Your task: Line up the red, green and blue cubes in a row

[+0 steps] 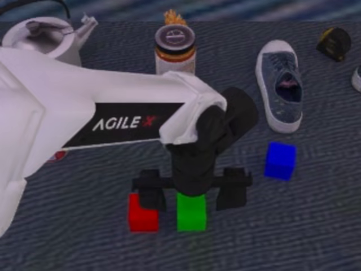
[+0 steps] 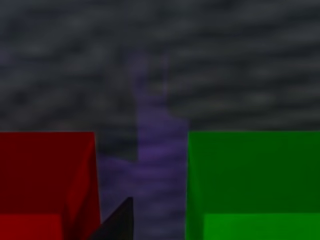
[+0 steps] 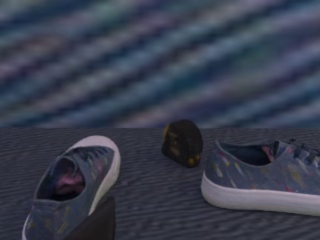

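The red cube [image 1: 142, 213] and the green cube [image 1: 192, 212] sit side by side near the table's front, a narrow gap between them. The blue cube [image 1: 280, 161] lies apart, to the right and farther back. My left gripper [image 1: 192, 192] hangs open just over the green cube, one finger on each side of it and touching neither cube. The left wrist view shows the red cube [image 2: 45, 175] and the green cube [image 2: 255, 180] close up, with one dark fingertip [image 2: 119, 222] between them. My right gripper [image 3: 145, 227] is out of the top view, parked and open.
Along the back stand a white kettle [image 1: 48, 39], a lidded jar [image 1: 175, 48], a denim shoe [image 1: 279, 84] and a black tape measure [image 1: 334, 44]. A second shoe [image 1: 356, 79] pokes in at the right edge. The left arm covers the table's left middle.
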### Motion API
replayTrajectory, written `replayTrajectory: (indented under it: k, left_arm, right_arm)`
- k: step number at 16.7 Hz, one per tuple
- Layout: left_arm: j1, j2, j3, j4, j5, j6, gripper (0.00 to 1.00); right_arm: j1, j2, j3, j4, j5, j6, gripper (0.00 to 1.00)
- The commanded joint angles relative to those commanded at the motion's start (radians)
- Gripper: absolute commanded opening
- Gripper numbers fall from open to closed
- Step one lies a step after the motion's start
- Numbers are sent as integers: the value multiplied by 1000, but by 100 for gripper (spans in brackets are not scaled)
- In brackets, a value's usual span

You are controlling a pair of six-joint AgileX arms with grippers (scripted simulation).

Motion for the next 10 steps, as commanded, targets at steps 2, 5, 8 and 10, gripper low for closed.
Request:
replayTrajectory:
  k: [2,5,8,10]
  left_arm:
    - [0,0,0,0,0,0,100]
    - [0,0,0,0,0,0,100]
    - [3,-5,13,-17,0,-2,100]
    - [6,-19,50,-71,-1,-5,100]
  right_arm:
    - [0,0,0,0,0,0,100]
    - [0,0,0,0,0,0,100]
    - [0,0,0,0,0,0,100]
    - [0,0,0,0,0,0,100]
